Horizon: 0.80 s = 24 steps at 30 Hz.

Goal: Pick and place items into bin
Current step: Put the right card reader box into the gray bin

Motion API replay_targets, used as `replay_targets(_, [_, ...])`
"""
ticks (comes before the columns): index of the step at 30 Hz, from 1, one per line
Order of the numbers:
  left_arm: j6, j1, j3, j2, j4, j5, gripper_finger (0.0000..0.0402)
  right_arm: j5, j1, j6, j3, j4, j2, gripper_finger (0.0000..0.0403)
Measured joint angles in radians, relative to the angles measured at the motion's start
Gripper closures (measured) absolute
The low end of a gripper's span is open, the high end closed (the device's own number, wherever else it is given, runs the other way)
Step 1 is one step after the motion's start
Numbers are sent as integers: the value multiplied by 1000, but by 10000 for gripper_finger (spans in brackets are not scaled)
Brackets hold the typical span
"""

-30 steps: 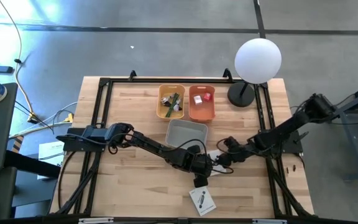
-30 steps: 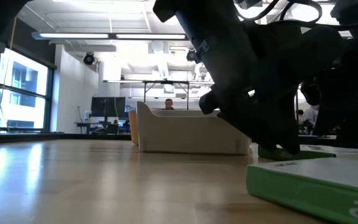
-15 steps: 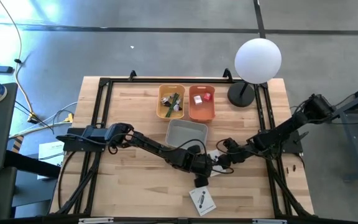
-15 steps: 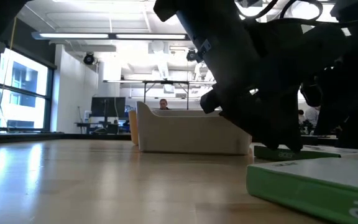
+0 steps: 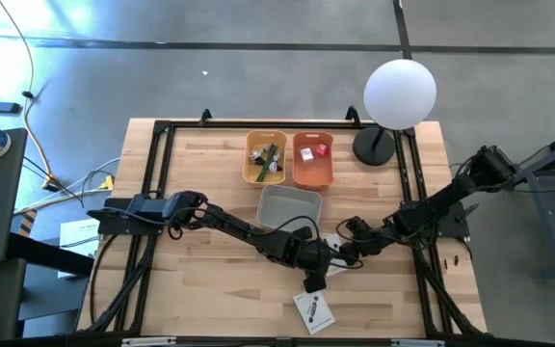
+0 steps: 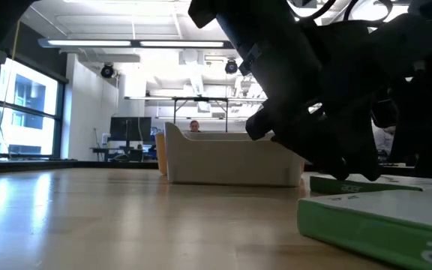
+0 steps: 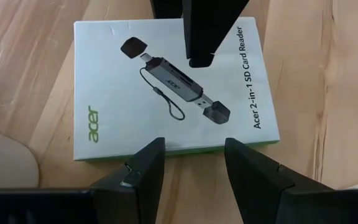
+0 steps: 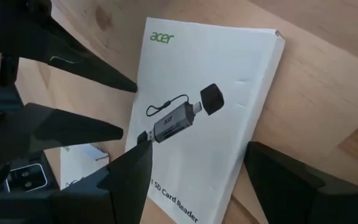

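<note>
A white flat packet [image 7: 173,87] [image 8: 207,118] printed with a dark card reader lies flat on the table near the middle [image 5: 331,241]. My left gripper [image 7: 191,149] [image 5: 318,262] is open, its fingertips over the packet's green long edge. My right gripper [image 8: 197,152] [image 5: 343,249] is open and faces it from the other side, its fingers astride the packet's other long edge. A second white packet [image 5: 313,310] [image 6: 377,225] lies flat near the table's near edge. Red and white cubes [image 5: 313,150] sit in the orange bin, a green-handled tool and small bits [image 5: 266,159] in the yellow bin. My left gripper reaches the packet's long edge [image 7: 185,148] from above at a slant; I cannot tell whether its fingers touch it. My right gripper stands with one finger [image 8: 132,168] on each side of the packet's other long edge; whether they touch it I cannot tell.
A grey bin [image 5: 289,206] stands just beyond both grippers, with the yellow bin [image 5: 250,173] and the orange bin [image 5: 297,178] behind it. A lamp with a white globe [image 5: 400,93] stands at the far right corner. Bare wood lies to the left.
My left gripper has edged a little toward the table's right and near side beside the packet. The packet has stayed flat where it was.
</note>
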Motion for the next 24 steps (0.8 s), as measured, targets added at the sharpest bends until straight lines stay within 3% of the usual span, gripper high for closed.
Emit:
replay_targets(15, [-26,-26,0,3,-72,18,247,-40,2,-33,-1,24,1,155])
replay_targets(24, [-25,-32,-2,8,-72,2,287,-34,2,-15,-1,39,1,155])
